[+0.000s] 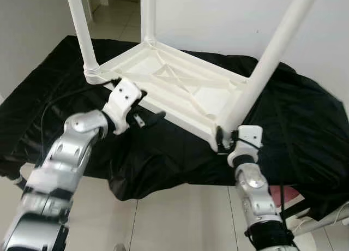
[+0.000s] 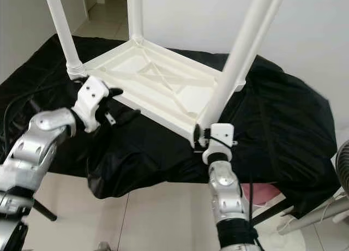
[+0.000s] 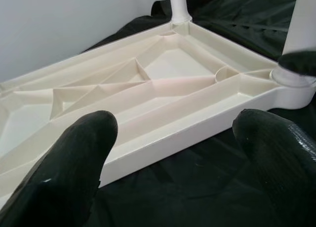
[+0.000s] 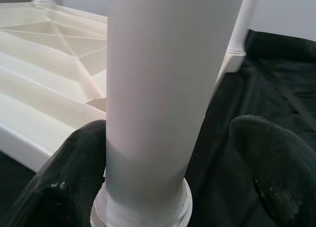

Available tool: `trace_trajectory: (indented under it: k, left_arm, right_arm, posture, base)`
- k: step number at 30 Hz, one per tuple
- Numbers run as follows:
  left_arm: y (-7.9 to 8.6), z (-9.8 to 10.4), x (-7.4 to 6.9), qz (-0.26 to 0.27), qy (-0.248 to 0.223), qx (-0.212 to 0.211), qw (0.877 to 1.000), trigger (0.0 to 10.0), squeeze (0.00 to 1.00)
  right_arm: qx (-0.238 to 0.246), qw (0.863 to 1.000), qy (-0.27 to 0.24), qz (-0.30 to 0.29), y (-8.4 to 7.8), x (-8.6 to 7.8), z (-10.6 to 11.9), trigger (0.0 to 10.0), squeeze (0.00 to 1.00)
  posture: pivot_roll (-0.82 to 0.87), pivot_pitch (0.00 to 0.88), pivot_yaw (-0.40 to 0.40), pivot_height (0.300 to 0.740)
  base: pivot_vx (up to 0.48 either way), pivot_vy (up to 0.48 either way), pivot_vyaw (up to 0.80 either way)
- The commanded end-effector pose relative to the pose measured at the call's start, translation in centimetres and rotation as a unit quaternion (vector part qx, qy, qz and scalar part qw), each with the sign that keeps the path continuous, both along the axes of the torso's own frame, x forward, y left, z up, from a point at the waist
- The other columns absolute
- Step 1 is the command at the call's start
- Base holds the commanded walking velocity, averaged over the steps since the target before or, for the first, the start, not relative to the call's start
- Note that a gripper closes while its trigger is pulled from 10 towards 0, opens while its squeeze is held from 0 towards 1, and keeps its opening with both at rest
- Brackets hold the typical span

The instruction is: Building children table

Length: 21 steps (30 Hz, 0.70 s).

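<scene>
White tabletop [image 1: 180,90] lies inverted on black cloth [image 1: 294,125]; right gripper [image 4: 168,163], open, straddles near-corner leg [image 4: 163,89]; left gripper [image 3: 173,153] gapes empty beside the near edge; best turn the leg squarely home.

White children's table [image 1: 180,90] lies upside down on a black cloth [image 1: 294,131], ribbed underside up. Four legs stand upright in its corners: near-left leg [image 1: 83,30], far-left leg [image 1: 148,13], near-right leg [image 1: 272,57], far-right leg. Left gripper [image 1: 143,110] sits at the tabletop's near edge, just beside the near-left corner socket. Right gripper [image 1: 226,139] is at the base of the near-right leg. Tiled floor [image 1: 174,218] below.
</scene>
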<state>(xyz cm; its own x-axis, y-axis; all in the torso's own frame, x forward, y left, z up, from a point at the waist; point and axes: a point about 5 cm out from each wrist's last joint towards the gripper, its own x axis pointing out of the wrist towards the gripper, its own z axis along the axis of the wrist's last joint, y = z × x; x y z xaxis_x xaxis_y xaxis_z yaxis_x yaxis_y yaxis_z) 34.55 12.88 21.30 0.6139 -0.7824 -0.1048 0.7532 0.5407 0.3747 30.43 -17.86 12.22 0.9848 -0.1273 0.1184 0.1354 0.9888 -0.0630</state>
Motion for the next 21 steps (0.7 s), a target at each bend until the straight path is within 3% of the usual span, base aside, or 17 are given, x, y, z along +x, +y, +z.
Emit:
trace_trajectory:
  k: [1,5,8,9,12,15,19,21]
  left_arm:
    - [-0.7,-0.7,0.3,-0.016,0.009,0.013,1.000,10.0,0.00]
    - [-1.2,-1.1,0.9,-0.021,0.012,0.024,0.999,10.0,0.00]
    - [-2.0,-1.7,1.7,-0.035,0.009,0.041,0.998,10.0,0.00]
    - [-2.0,-1.7,1.7,-0.035,0.009,0.041,0.998,10.0,0.00]
    - [-2.5,-2.1,2.2,-0.038,0.008,0.052,0.998,10.0,0.00]
    - [-2.6,-2.1,2.3,-0.039,0.007,0.056,0.998,10.0,0.00]
    - [-3.2,-2.5,2.7,-0.030,-0.008,0.073,0.997,10.0,0.00]
    - [-3.2,-2.6,2.8,-0.030,-0.008,0.074,0.997,10.0,0.00]
  right_arm:
    - [0.001,0.999,0.014,-0.038,-1.8,-0.4,-0.7,10.0,0.00]
    - [-0.003,0.998,0.016,-0.058,-2.8,-0.6,-0.8,10.0,0.00]
    - [-0.011,0.995,0.025,-0.093,-4.5,-1.1,-1.2,10.0,0.00]
    - [-0.011,0.995,0.025,-0.093,-4.5,-1.1,-1.2,10.0,0.00]
    - [-0.018,0.988,0.033,-0.147,-6.9,-1.4,-1.4,10.0,0.00]
    - [-0.022,0.986,0.035,-0.161,-7.5,-1.5,-1.4,10.0,0.00]
    - [-0.040,0.979,0.031,-0.197,-9.8,-1.5,-1.0,10.0,0.00]
    - [-0.037,0.978,0.029,-0.202,-10.0,-1.4,-1.0,10.0,0.00]
  posture:
    - [0.02,0.047,-0.056,0.740]
    - [0.00,0.044,-0.045,0.740]
    - [-0.01,0.042,-0.040,0.740]
    - [-0.01,0.042,-0.040,0.740]
    - [-0.02,0.037,-0.031,0.740]
    - [-0.02,0.037,-0.031,0.740]
    - [-0.02,0.033,-0.016,0.740]
    - [-0.02,0.032,-0.008,0.740]
  base:
    - [0.000,0.000,0.00]
    - [0.000,0.000,0.00]
    - [0.000,0.000,0.00]
    - [0.000,0.000,0.00]
    - [0.000,0.000,0.00]
    - [0.000,0.000,0.00]
    - [0.000,0.000,0.00]
    - [0.000,0.000,0.00]
